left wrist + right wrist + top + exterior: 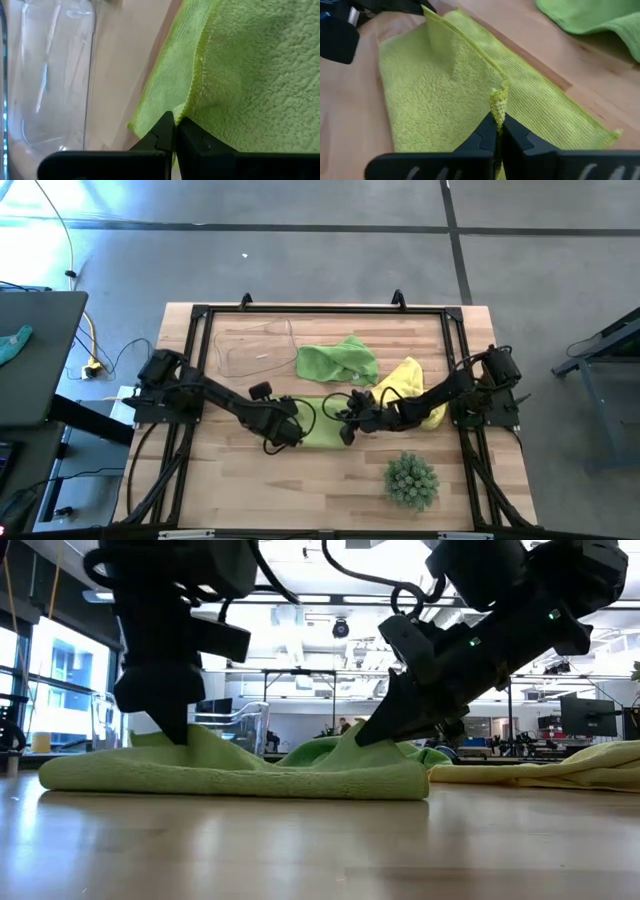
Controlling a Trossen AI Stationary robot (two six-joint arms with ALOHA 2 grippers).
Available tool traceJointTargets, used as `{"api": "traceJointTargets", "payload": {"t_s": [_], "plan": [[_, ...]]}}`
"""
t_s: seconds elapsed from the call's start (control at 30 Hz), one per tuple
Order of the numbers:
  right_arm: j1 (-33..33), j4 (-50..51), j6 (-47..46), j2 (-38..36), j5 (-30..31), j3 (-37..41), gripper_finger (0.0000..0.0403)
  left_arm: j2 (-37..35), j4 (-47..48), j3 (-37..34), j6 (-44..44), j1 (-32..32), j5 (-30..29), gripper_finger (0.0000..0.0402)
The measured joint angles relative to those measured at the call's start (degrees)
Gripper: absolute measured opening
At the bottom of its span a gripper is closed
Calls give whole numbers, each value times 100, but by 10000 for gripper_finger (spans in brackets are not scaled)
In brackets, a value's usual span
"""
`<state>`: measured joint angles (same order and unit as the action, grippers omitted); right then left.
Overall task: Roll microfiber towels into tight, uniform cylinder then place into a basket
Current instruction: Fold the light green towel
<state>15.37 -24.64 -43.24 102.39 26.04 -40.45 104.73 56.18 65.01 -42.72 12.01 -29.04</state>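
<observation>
A lime green microfiber towel [320,436] lies flat near the table's middle, between my two grippers. My left gripper [287,430] is shut on its left end, and my right gripper [352,418] is shut on its right end. The low view shows the towel [240,775] as a low flat pad, raised into small peaks where the fingers meet it. A second lime green towel [340,361] lies crumpled farther back. A yellow towel [408,383] lies under my right arm. The clear basket [250,345] stands at the far left. My left gripper pinches the towel's hemmed edge [190,102] between its two fingers, near a corner, coming steeply down from the table's left. The edge is drawn up a little and the rest lies on the table. My right gripper pinches the hemmed edge of the towel's top layer [499,99] between its two fingers, slanting down from the table's right. That edge stands up in a small peak [352,735]. The layer below [545,107] lies flat on the wood.
A spiky green ball-shaped plant [411,480] stands near the table's front right. A black frame [320,310] runs around the table's edge. Bare wood lies in front of the held towel, toward the near edge.
</observation>
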Motion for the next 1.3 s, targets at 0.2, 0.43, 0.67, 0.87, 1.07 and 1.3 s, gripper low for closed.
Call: {"api": "traceJointTargets", "payload": {"t_s": [0.2, 0.43, 0.67, 0.87, 1.07, 1.3], "plan": [[-78, 104, 111, 0, 92, 0, 0, 0, 0, 0, 104, -167, -2, 1], [-227, 128, 153, 0, 90, 0, 0, 0, 5, 0, 153, -306, -2, 1], [-263, 133, 231, 0, 90, 0, 0, 0, 3, 0, 281, -306, -36, 1], [-263, 161, 230, 0, 90, 0, 0, 0, -58, 0, 500, -348, -170, 1], [-263, 205, 233, 0, 257, 0, 0, 0, -59, 0, 500, -494, -185, 1], [-263, 273, 320, 0, 343, 0, 1, 0, -61, 0, 500, -502, -27, 1]]}}
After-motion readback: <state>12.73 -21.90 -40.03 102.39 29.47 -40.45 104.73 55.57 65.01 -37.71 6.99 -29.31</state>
